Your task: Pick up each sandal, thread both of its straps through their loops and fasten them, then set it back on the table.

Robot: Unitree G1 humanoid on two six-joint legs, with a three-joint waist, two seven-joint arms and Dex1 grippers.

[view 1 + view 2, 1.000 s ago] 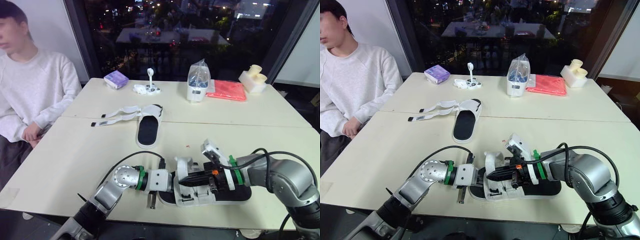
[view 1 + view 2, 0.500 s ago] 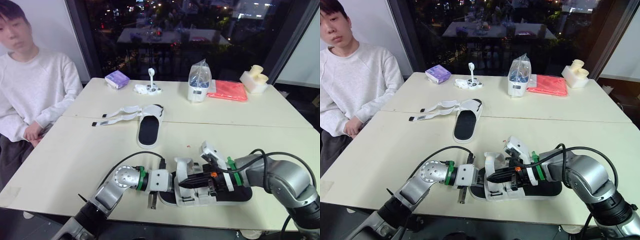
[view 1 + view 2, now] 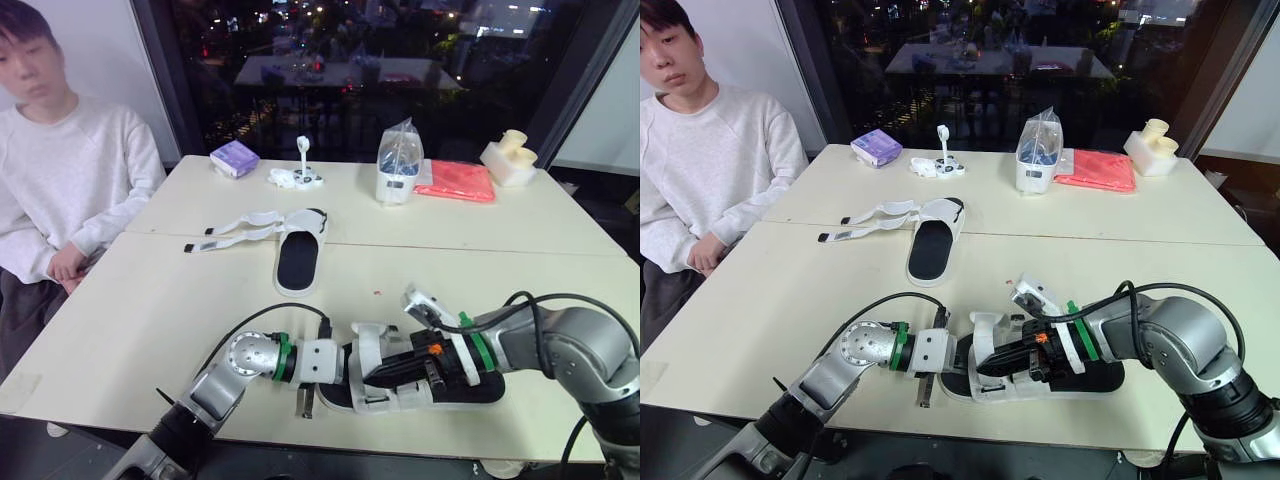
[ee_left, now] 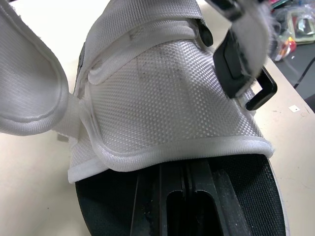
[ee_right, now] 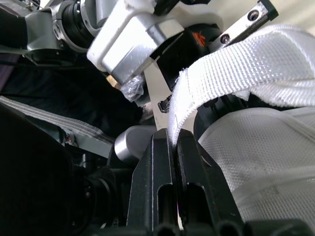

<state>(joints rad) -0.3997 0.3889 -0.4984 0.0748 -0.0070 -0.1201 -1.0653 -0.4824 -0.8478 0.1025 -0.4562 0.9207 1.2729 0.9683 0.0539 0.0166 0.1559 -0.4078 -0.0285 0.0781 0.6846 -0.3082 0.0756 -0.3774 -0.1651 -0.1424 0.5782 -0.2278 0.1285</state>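
Left eye view: the second sandal (image 3: 297, 262) lies farther off, its straps spread leftward. My left claw (image 3: 343, 364), fingers pressed together, rests on the near sandal (image 3: 385, 388) by the table's (image 3: 130, 330) near edge. Right of it, my right claw (image 5: 173, 140) clenches that sandal's white strap (image 5: 236, 73).

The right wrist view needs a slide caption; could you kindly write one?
Right gripper shut on the white woven strap of the near sandal.
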